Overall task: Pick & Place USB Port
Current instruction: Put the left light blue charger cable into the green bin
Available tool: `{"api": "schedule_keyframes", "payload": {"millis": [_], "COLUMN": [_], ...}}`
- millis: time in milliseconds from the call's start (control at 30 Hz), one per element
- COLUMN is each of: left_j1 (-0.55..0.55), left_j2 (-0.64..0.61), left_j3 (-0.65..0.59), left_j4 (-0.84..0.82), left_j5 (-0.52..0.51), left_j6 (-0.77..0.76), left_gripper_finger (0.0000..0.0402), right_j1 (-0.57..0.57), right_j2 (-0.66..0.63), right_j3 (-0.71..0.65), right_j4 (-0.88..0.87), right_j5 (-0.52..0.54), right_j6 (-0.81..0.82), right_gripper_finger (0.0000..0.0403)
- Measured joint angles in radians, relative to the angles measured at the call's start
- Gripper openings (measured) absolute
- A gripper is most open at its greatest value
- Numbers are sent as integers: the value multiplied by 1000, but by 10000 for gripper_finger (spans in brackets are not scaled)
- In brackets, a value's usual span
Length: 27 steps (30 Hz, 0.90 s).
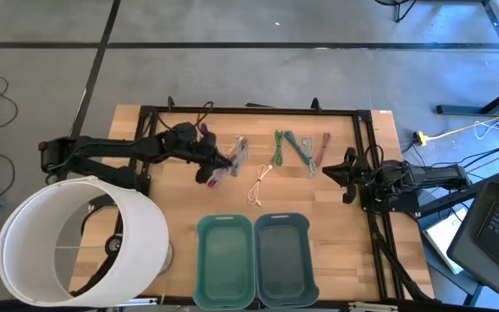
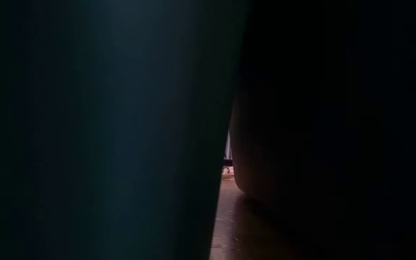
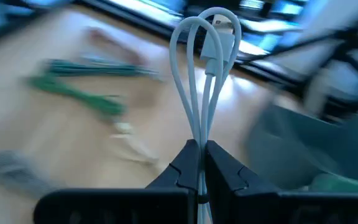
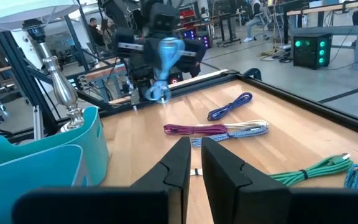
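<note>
The left arm is reaching in from the left edge across the back half of the worktop [image 1: 336,225], its left end effector [image 1: 213,165] hanging over the wood beside a cluster of bundled cables. In the left wrist view the left end effector [image 3: 197,163] is pinching a looped white USB cable [image 3: 204,74] between its two dark fingers [image 3: 182,168], which are closing almost together on the strands while the loop and its plug are standing up above them. The right arm is sitting at the right side of the worktop, its right end effector [image 1: 343,178] pointing toward the cables; in the right wrist view the right end effector [image 4: 192,162] is showing its fingers drawn narrow, nearly touching, with nothing between them. On the wood between the arms are lying a green cable [image 1: 281,147], a cream cable [image 1: 259,185] and a dark red cable [image 1: 322,149]; the right wrist view is also showing a purple cable [image 4: 194,129] and a blue cable [image 4: 230,106]. Two bins are standing side by side at the front edge: a green bin [image 1: 224,227] and a darker teal bin [image 1: 286,225] just to its right, and both are looking bare inside. A white lampshade [image 1: 76,234] is covering the front left corner. The low view is almost wholly dark, blocked by close objects.
</note>
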Motion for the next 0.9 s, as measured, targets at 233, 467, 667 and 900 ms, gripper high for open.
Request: {"api": "schedule_keyframes", "payload": {"millis": [233, 467, 667, 900], "left_j1": [-59, -49, -103, -204], "left_j2": [59, 224, 258, 247], "left_j3": [42, 202, 247, 251], "left_j4": [73, -38, -40, -35], "left_j5": [58, 203, 420, 458], "left_j6": [82, 178, 155, 66], "left_gripper_finger": [4, 4, 4, 4], "right_j1": [0, 0, 0, 0], "right_j2": [0, 0, 0, 0], "right_j3": [0, 0, 0, 0], "right_j4": [28, 50, 37, 36], "right_j5": [45, 45, 40, 37], "right_j6": [-1, 21, 29, 21], "right_gripper_finger": [44, 44, 44, 44]}}
